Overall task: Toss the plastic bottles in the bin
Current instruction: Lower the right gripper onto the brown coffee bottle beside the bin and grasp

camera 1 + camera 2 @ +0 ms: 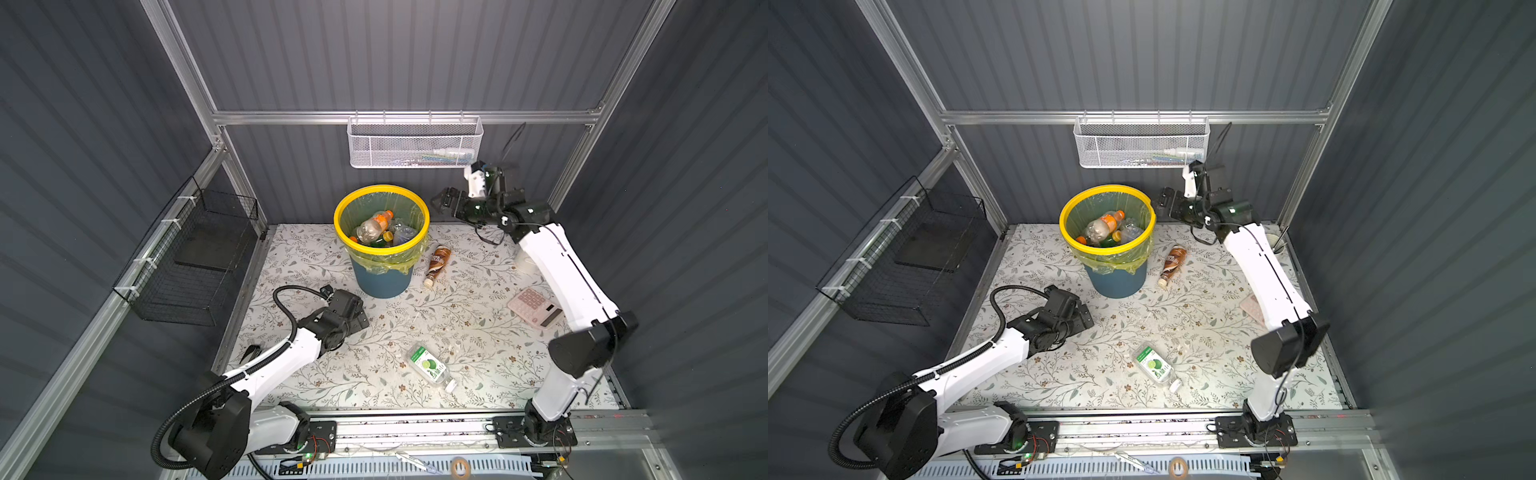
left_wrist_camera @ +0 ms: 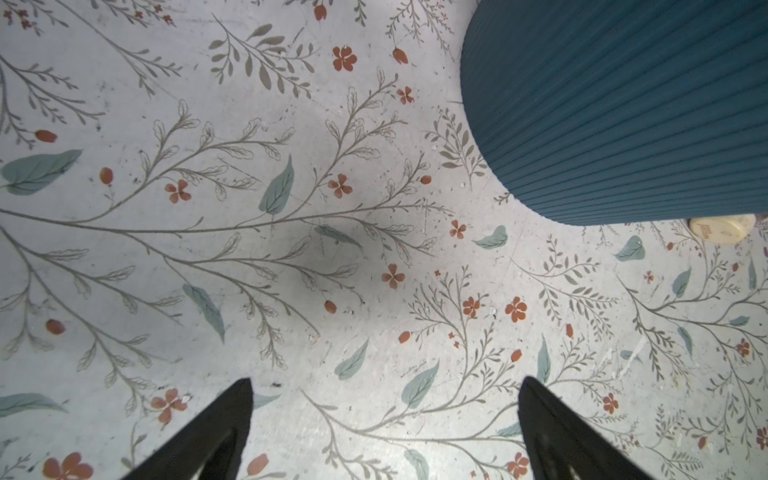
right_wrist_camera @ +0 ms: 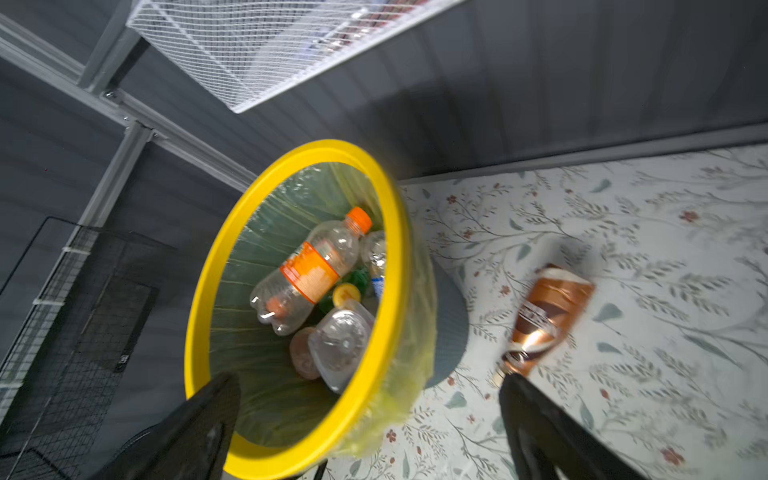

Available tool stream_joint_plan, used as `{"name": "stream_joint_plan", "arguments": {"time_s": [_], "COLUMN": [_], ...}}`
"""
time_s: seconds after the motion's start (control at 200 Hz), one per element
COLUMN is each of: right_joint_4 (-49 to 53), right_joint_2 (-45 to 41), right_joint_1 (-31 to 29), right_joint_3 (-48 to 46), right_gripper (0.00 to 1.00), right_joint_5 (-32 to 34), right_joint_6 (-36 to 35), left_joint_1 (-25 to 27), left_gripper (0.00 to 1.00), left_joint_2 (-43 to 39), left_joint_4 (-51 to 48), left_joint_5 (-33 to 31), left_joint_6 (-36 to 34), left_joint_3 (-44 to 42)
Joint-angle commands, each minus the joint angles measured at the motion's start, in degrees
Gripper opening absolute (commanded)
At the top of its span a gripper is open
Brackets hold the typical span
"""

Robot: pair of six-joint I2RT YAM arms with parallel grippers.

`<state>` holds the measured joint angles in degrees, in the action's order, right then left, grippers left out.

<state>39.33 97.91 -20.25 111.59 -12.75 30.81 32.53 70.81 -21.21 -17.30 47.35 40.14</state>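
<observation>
The bin [image 1: 374, 189] [image 1: 1106, 189] stands at the back middle of the table, dark blue with a yellow rim [image 3: 208, 291] and a yellow-green liner. Several plastic bottles lie inside, an orange-capped one [image 1: 374, 224] [image 3: 309, 272] on top. A brown-labelled bottle [image 1: 437, 259] [image 3: 544, 320] lies just right of the bin. A lime-labelled bottle [image 1: 430, 368] [image 1: 1156, 365] lies near the front middle. My right gripper [image 1: 436, 201] [image 3: 370, 380] hangs open and empty beside the bin's right rim. My left gripper [image 1: 360, 321] [image 2: 384, 384] is open over bare table, left of the bin's wall [image 2: 615, 108].
A white mesh basket [image 1: 413, 143] hangs on the back rail above the bin. A black wire basket [image 1: 195, 266] hangs on the left wall. A pink calculator [image 1: 534, 307] and a white cup [image 1: 1277, 243] sit at the right, partly behind the right arm.
</observation>
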Motion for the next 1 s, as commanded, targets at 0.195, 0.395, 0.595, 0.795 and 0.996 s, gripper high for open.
{"name": "stream_joint_plan", "arguments": {"time_s": [0.195, 0.395, 0.595, 0.795, 0.996], "right_joint_4": [-10.0, -9.6, -10.4, -9.6, -3.0], "right_joint_2": [-1.8, 11.4, 22.3, 30.8, 38.5], "right_joint_1": [5.0, 5.0, 4.9, 4.2, 3.1], "right_joint_3": [-23.8, -19.5, -11.2, -2.8, 7.3], "right_gripper": [0.99, 0.99, 0.99, 0.99, 0.98], "right_joint_5": [7.7, 7.1, 3.1, -0.4, -2.6], "right_joint_6": [1.5, 2.1, 4.1, 5.1, 3.6], "left_joint_1": [-0.2, -0.2, -0.2, -0.2, -0.2], "left_gripper": [0.99, 1.0, 1.0, 1.0, 1.0], "left_joint_2": [-2.2, -2.5, -2.0, 0.0, 1.8], "left_joint_4": [-1.9, -2.5, -2.7, -2.6, -2.6], "left_joint_5": [-1.9, -2.5, -2.9, -2.9, -3.0], "left_joint_6": [-1.5, -1.5, -1.1, -1.2, -1.6], "left_joint_3": [-0.8, -1.8, -2.2, -1.5, -0.6]}}
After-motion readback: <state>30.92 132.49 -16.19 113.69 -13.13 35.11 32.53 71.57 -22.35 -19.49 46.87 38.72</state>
